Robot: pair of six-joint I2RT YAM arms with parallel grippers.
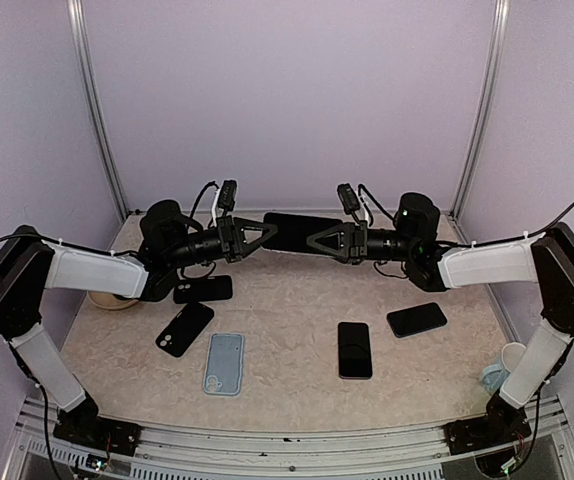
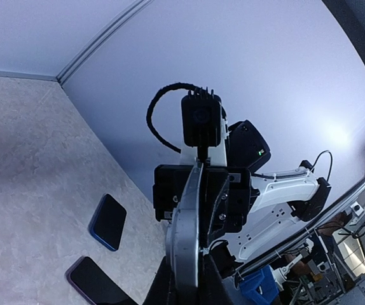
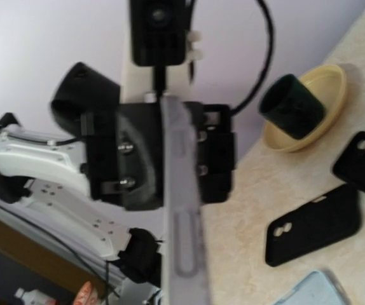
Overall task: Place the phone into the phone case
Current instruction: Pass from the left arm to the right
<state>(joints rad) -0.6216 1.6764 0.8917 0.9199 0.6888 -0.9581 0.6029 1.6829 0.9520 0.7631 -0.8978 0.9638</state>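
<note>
Phone [image 1: 292, 231] in mid-air over table [image 1: 297, 300]; left jaws clamp one end; right jaws clamp the other.

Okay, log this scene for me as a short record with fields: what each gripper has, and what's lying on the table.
held item: phone, up off the table
left gripper: shut on the phone's left end
right gripper: shut on its right end
black cases: two, table left
light blue case: flat, near the front
loose phones: two, table right
task state: phone not yet in a case
</note>
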